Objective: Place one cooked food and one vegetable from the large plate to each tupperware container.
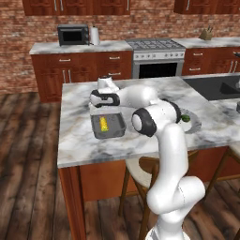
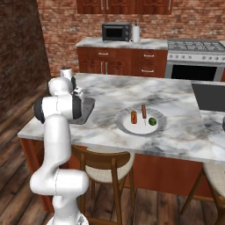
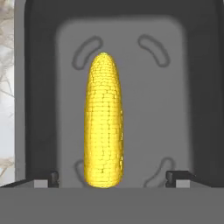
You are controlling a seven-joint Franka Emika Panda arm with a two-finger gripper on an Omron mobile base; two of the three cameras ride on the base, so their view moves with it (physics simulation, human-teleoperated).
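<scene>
The gripper (image 3: 114, 177) is open, its fingertips (image 3: 178, 176) standing apart on both sides of the corn cob (image 3: 103, 120), not touching it. The corn lies flat inside the tupperware container (image 1: 121, 123). The sausage stick (image 2: 143, 112) is on the large plate (image 2: 161, 125).

Flat, even rendered lighting is seen in all views; no distinct light source can be identified. Only soft, faint shadows are cast under the arm onto the marble counter (image 1: 79, 136). No glare is seen on the large plate (image 2: 160, 125). Base views are rendered coarsely, with small items left indistinct. The corn cob (image 3: 103, 122) is shown sharply in the hand view, evenly lit inside the dark tupperware container (image 3: 39, 87). No edge distortion is noted.
</scene>
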